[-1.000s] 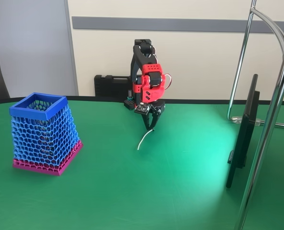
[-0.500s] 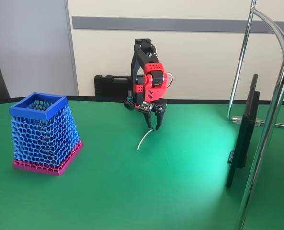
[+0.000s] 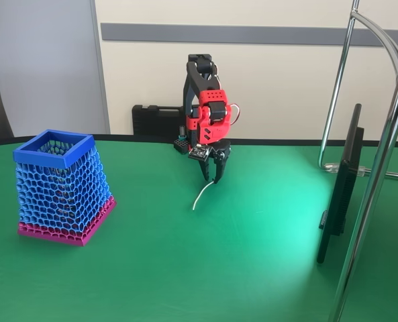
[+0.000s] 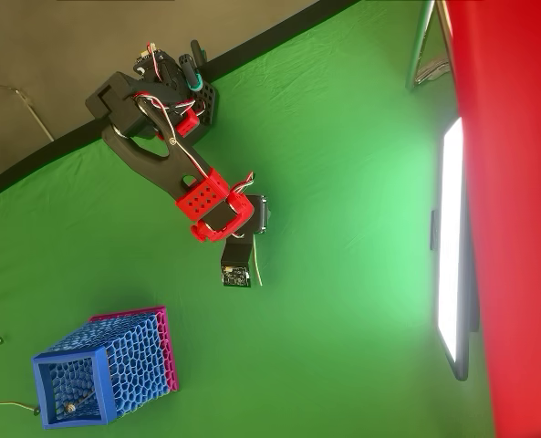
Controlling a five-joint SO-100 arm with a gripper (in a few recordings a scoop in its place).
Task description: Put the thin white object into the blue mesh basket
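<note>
The thin white object (image 3: 200, 198) lies on the green table in the fixed view, a curved strand whose upper end rises toward my gripper (image 3: 213, 180). The red and black gripper points straight down just above that upper end, its jaws a narrow gap apart and open. I cannot tell whether the fingertips touch the strand. From overhead, the strand (image 4: 258, 273) shows as a short pale line beside the wrist. The blue mesh basket (image 3: 61, 184) with its pink base stands upright far to the left, well away from the gripper; overhead it (image 4: 106, 367) sits at the lower left.
A dark monitor (image 3: 339, 191) stands edge-on at the right, with chrome stand poles (image 3: 385, 144) beside it. A black case (image 3: 156, 121) sits behind the arm at the table's back edge. Open green cloth stretches between the strand and the basket.
The jaws were together a second ago and now stand partly open. The strand and basket have not moved.
</note>
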